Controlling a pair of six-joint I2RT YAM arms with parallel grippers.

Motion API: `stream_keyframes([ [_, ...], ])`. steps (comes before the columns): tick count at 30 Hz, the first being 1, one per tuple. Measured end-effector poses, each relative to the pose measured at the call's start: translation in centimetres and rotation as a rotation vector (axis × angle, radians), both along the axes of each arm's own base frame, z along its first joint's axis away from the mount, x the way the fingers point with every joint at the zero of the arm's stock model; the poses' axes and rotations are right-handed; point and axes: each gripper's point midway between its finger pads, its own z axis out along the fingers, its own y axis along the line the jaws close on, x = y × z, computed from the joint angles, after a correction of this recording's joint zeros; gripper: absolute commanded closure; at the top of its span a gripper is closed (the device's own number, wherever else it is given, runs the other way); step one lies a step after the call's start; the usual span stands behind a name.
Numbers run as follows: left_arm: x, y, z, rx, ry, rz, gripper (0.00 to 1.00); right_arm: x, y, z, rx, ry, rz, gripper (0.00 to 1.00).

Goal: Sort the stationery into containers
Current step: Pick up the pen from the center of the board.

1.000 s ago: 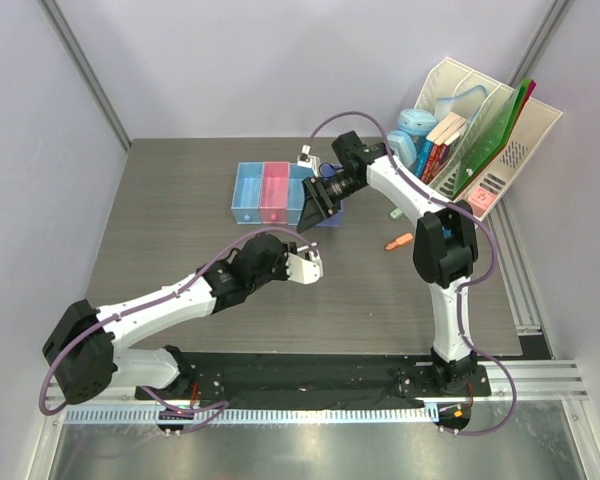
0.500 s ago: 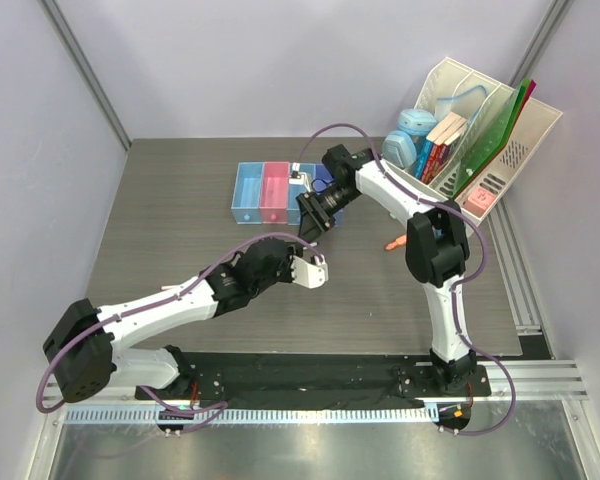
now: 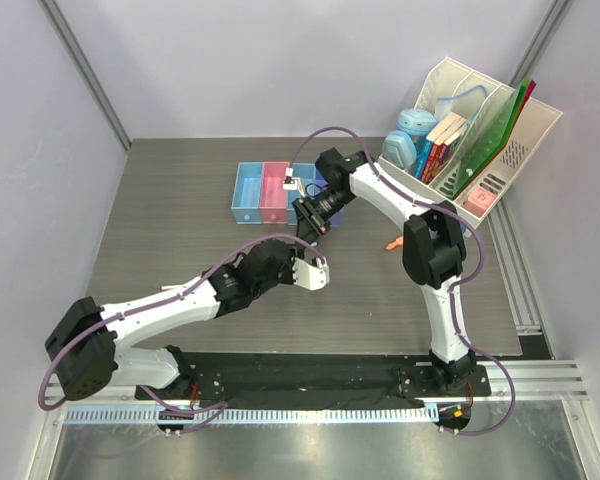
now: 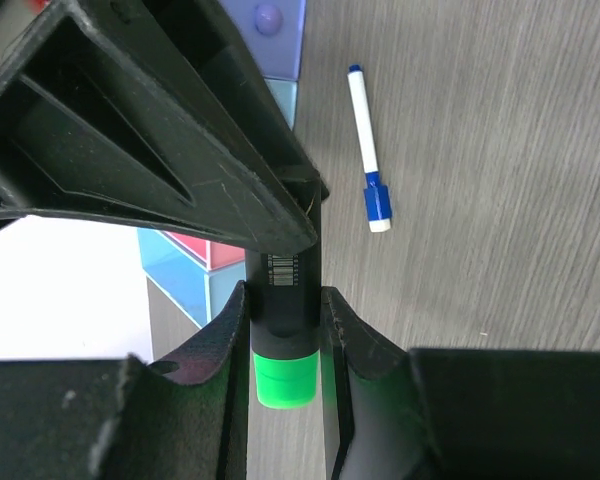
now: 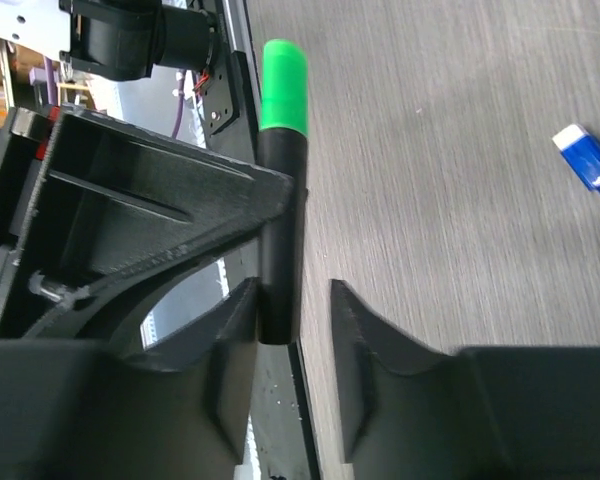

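A: What's the biggest thing here?
B: The grey table [image 3: 180, 230]. At its back sit the trays [image 3: 246, 214], blue, pink, blue and purple, all joined in a row.
A: And the grippers?
B: They meet in the middle, just in front of the trays. The right gripper [image 5: 292, 290] is the one next to the trays. The left gripper [image 4: 283, 297] is nose to nose with it, on the side away from the trays.
A: Where is the green pen?
B: The green pen [image 5: 282, 90] is up in the air between them, like a little bridge. Its long side runs from one gripper straight to the other. The green cap end is by the left gripper, and the black end pokes into the right one.
A: Who has it?
B: The left gripper. Its jaws are pinched tight on the black part beside the cap. The right gripper's jaws are partly open around the other end. One finger [image 5: 242, 330] touches the pen, and the other finger [image 5: 365, 340] has a gap next to it.
A: So what comes next?
B: I think the right gripper must squeeze shut first. Then the left can let go. The right gripper is closer to the trays, so it should carry the pen there.
A: Anything smaller?
B: A blue marker [image 4: 363, 120] lies flat on the table near the purple tray.
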Motion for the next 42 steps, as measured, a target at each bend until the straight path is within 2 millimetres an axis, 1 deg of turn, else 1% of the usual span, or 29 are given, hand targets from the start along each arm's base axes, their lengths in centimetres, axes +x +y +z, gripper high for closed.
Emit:
stream_keyframes([
  [1,0.0,0.0,-0.1,0.002,0.001,0.000,1.00,-0.1,0.1,0.0,0.000,0.000,0.004,0.76],
  [2,0.0,0.1,-0.2,0.006,0.003,0.002,1.00,-0.3,0.2,0.1,0.000,0.000,0.008,0.85],
  [3,0.0,0.1,-0.4,0.011,0.005,0.003,1.00,-0.4,0.3,0.0,-0.002,-0.002,0.012,0.89],
  [4,0.0,0.2,-0.5,0.014,0.007,0.005,0.98,-0.4,0.3,-0.1,-0.008,-0.011,0.016,0.94],
  [5,0.0,0.2,-0.7,0.017,0.009,0.005,0.91,-0.4,0.3,-0.3,-0.017,-0.018,0.017,0.99],
  [6,0.0,0.1,-0.8,0.020,0.011,0.005,0.78,-0.3,0.3,-0.4,-0.019,-0.027,0.018,0.99],
  [7,0.0,0.1,-0.9,0.022,0.011,0.007,0.47,-0.3,0.3,-0.5,-0.023,-0.031,0.019,0.99],
  [9,0.1,0.1,-1.0,0.029,0.008,0.011,0.23,-0.2,0.3,-0.6,-0.026,-0.036,0.019,0.99],
  [10,0.2,0.1,-1.1,0.033,0.006,0.013,0.00,-0.3,0.3,-0.5,-0.026,-0.033,0.020,0.99],
  [13,0.3,0.2,-1.3,0.040,0.002,0.023,0.00,-0.4,0.4,-0.5,-0.025,-0.033,0.022,0.99],
  [17,0.6,0.4,-1.0,0.035,-0.011,0.048,0.00,-0.3,0.4,-0.7,-0.033,-0.035,0.017,0.99],
  [21,0.8,0.8,-0.4,0.028,-0.029,0.074,0.00,0.3,0.1,-1.9,-0.083,-0.049,-0.017,0.99],
  [24,0.9,1.5,1.1,-0.012,-0.054,0.104,0.00,1.5,-0.2,-3.2,-0.156,-0.094,-0.069,0.99],
  [26,1.1,2.2,2.7,-0.060,-0.075,0.126,0.00,2.8,-0.6,-3.7,-0.212,-0.150,-0.117,0.99],
  [28,1.5,3.3,4.4,-0.110,-0.100,0.160,0.00,4.3,-1.0,-3.8,-0.261,-0.220,-0.168,0.99],
  [30,1.9,4.8,5.6,-0.153,-0.120,0.204,0.00,5.8,-1.5,-3.3,-0.297,-0.297,-0.220,0.99],
  [32,2.2,6.0,5.9,-0.174,-0.130,0.241,0.00,7.3,-2.0,-2.5,-0.327,-0.370,-0.273,0.99],
  [33,2.4,6.6,5.7,-0.178,-0.127,0.261,0.00,8.0,-2.2,-2.1,-0.341,-0.408,-0.300,0.99],
  [35,2.6,7.6,4.9,-0.175,-0.115,0.293,0.00,9.4,-2.7,-0.9,-0.362,-0.480,-0.355,0.99],
  [37,2.6,8.4,3.7,-0.166,-0.094,0.322,0.00,10.3,-3.2,0.2,-0.372,-0.538,-0.398,0.99],
  [39,2.6,9.3,2.5,-0.154,-0.074,0.351,0.00,11.3,-3.6,1.6,-0.377,-0.599,-0.444,0.99],
  [42,2.9,10.5,1.3,-0.151,-0.047,0.408,0.00,13.0,-4.7,3.9,-0.398,-0.705,-0.528,0.99],
])
